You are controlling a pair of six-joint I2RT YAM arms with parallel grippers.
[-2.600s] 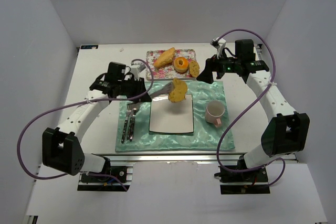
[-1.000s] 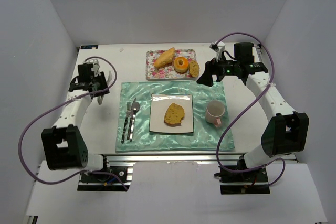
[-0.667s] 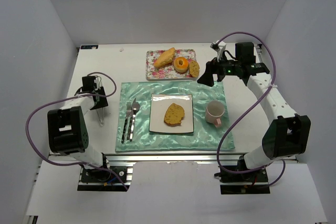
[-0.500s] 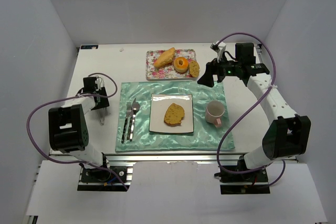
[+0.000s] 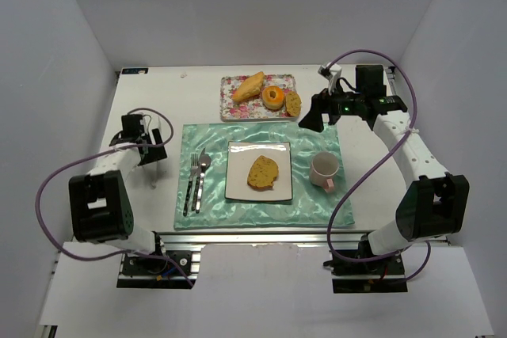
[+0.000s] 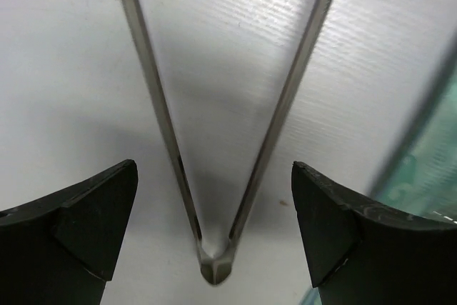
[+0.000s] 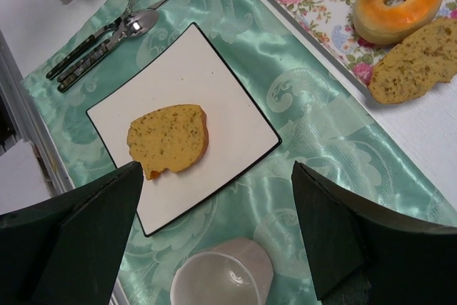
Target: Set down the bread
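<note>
The bread [image 5: 263, 172], a flat golden-brown slice with dark specks, lies free on the white square plate [image 5: 242, 184] on the green placemat; the right wrist view shows the bread [image 7: 169, 141] too. My left gripper [image 5: 147, 150] is low over the white table left of the placemat. Its jaws are open wide. In the left wrist view, metal tongs [image 6: 214, 269] lie on the table between the left gripper's [image 6: 214, 169] fingers and touch neither. My right gripper [image 5: 310, 116] hangs open and empty beside the tray.
A pink mug [image 5: 325, 169] stands right of the plate. A fork and spoon [image 5: 195, 182] lie left of it. The floral tray [image 5: 230, 100] at the back holds a golden roll [image 5: 250, 85], a donut [image 5: 274, 96] and a small speckled slice [image 5: 293, 103].
The left jaws have opened and let go of the tongs, which now lie on the table. The left arm moved far over to the table's left. Bread and right arm have not moved.
</note>
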